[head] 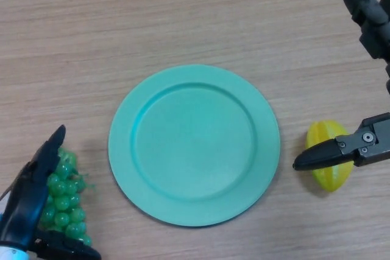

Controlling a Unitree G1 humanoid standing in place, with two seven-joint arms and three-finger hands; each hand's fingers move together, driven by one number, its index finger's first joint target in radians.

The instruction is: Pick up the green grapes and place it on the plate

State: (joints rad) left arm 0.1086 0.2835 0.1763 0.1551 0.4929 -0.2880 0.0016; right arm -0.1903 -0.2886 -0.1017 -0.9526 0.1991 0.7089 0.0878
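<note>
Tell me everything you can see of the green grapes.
The green grapes are a bunch of small, round, glossy beads, plastic-looking, with a bit of green stem showing at the right edge. They lie at the table's lower left, left of the plate and apart from it. The left hand curls round the bunch, fingers along its left side and beneath it, hiding part of it.
</note>
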